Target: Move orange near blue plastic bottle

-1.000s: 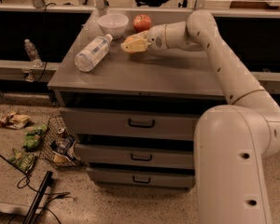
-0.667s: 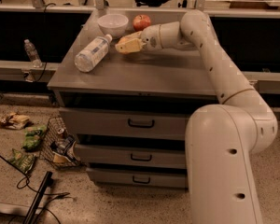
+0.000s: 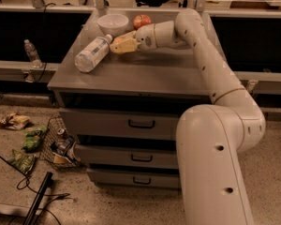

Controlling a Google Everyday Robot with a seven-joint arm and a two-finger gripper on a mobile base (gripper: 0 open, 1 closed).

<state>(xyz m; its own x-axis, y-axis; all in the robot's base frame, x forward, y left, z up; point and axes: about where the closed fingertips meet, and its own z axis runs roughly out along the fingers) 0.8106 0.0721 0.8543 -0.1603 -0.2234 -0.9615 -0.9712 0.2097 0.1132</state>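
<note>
My gripper [image 3: 118, 45] reaches in from the right over the back of the grey cabinet top [image 3: 145, 74]. Its pale fingers are closed around the orange [image 3: 116, 40], of which only a small part shows between them. The blue plastic bottle [image 3: 91, 54] lies on its side just left of the gripper, its white cap [image 3: 109, 38] pointing toward the fingers. The gripper tips are about a finger's width from the cap.
A white bowl [image 3: 113, 23] and a red apple [image 3: 142, 21] stand at the back of the top, behind the gripper. A small clear bottle [image 3: 32, 53] stands on the ledge at left. Snack bags [image 3: 23, 144] and a wire basket [image 3: 61, 146] lie on the floor.
My gripper has moved left along the back of the cabinet top with the orange, from beside the apple toward the cap of the bottle. The bottle, bowl and apple have not moved.
</note>
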